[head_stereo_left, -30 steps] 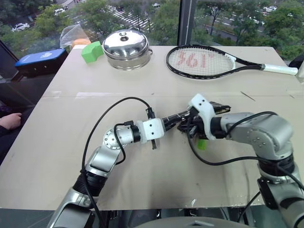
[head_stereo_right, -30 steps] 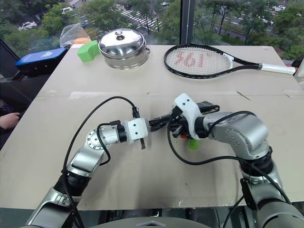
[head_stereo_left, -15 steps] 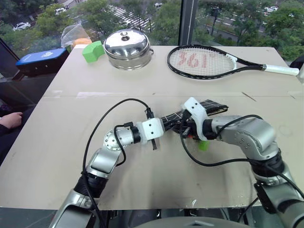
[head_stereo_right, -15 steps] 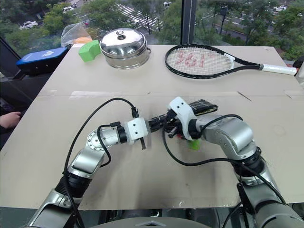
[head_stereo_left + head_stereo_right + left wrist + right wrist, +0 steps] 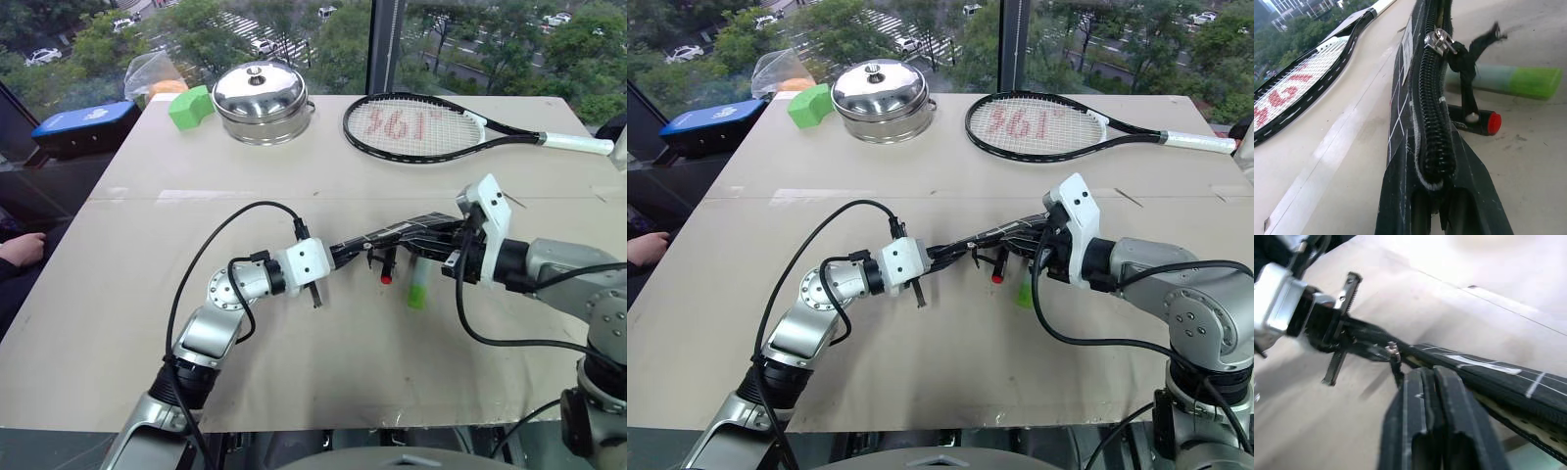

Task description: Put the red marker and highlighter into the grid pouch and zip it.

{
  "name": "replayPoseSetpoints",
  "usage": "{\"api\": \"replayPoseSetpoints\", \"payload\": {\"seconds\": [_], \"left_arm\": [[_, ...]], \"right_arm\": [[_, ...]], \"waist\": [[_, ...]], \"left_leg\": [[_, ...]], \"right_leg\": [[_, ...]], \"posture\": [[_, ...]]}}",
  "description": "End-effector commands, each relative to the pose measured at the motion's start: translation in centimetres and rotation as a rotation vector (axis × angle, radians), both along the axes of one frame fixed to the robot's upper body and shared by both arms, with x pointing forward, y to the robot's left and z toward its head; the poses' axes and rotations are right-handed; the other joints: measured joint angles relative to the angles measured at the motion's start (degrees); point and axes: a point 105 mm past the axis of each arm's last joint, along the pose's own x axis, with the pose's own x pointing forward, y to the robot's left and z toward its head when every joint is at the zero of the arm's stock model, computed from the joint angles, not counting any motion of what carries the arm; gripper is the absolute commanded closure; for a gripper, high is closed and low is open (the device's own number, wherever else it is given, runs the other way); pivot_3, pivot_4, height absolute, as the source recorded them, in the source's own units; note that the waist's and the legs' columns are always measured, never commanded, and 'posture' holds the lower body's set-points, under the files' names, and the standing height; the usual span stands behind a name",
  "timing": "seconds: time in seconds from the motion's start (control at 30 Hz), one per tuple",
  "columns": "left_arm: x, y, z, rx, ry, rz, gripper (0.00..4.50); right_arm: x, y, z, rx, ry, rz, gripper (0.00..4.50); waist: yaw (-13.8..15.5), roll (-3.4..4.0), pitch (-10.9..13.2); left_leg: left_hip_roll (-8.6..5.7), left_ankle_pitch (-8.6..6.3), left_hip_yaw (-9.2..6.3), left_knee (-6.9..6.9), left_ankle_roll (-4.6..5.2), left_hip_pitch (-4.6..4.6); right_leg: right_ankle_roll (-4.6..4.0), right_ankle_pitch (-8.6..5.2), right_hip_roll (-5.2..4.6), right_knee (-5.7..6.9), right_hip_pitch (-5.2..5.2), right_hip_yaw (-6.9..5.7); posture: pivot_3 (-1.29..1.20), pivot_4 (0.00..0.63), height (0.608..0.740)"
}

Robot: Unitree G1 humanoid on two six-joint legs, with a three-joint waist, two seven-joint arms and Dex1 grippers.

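I hold the flat black fabric grid pouch with white grid lines [image 5: 397,233] lifted off the beige cardboard-covered table [image 5: 147,284], strung between both hands. My left gripper [image 5: 338,257] is clamped on its near end at nine o'clock; my right gripper [image 5: 443,242], at three o'clock, is closed around its far end. Below it, toward six o'clock, the slim red marker with the black band [image 5: 388,266] and the chunky pale green highlighter [image 5: 417,289] lie on the table, just beside each other.
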Motion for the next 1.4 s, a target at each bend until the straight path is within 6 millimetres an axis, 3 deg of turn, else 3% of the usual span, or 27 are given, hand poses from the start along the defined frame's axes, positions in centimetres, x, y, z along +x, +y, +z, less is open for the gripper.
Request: {"api": "replayPoseSetpoints", "payload": {"seconds": [0.03,0.23,0.4,0.87,1.17,1.4], "left_arm": [[-0.1,0.1,1.0,-0.015,-0.045,-0.024,4.50],[-0.1,0.0,1.3,-0.014,-0.054,-0.030,4.50],[0.1,0.1,1.6,-0.021,-0.049,-0.008,4.50],[-0.3,0.3,1.3,-0.020,-0.045,-0.001,4.50],[-0.3,0.4,1.1,-0.022,-0.043,0.000,4.50],[-0.3,0.5,1.0,-0.020,-0.039,0.003,4.50]], "right_arm": [[0.9,-0.4,0.1,-0.015,-0.009,-0.066,4.48],[1.6,-0.1,-1.1,-0.070,0.030,-0.087,4.48],[0.8,0.7,-0.2,-0.034,0.018,-0.019,4.48],[0.7,-2.9,0.1,-0.010,0.048,-0.162,4.48],[0.2,-3.0,-0.5,-0.015,0.069,-0.146,4.48],[-0.7,-2.6,0.4,0.021,0.041,-0.081,4.48]], "waist": [[0.1,0.00,0.0],[0.0,0.00,0.0],[0.1,0.00,0.0],[0.0,0.00,0.0],[0.1,0.00,0.0],[0.1,0.00,0.0]], "left_leg": [[0.00,0.00,0.01,0.00,0.00,0.00],[-0.02,0.01,0.03,0.00,-0.02,-0.01],[-0.02,0.01,0.02,0.00,-0.01,-0.01],[-0.01,0.00,0.02,0.00,0.00,-0.01],[-0.02,0.00,0.03,-0.01,0.01,-0.01],[-0.01,-0.01,0.02,-0.01,0.02,-0.01]], "right_leg": [[0.00,0.00,0.00,0.00,0.00,0.00],[0.00,0.00,0.00,-0.01,0.00,0.01],[0.00,0.00,0.00,-0.01,0.00,0.00],[0.00,0.00,-0.01,-0.01,0.00,0.01],[0.00,0.00,-0.01,-0.01,0.00,0.01],[0.00,0.00,-0.01,-0.02,0.00,0.01]], "posture": [[0.00,0.150,0.740],[0.00,0.150,0.740],[0.00,0.150,0.740],[0.00,0.150,0.740],[0.00,0.150,0.740],[0.00,0.150,0.740]]}}
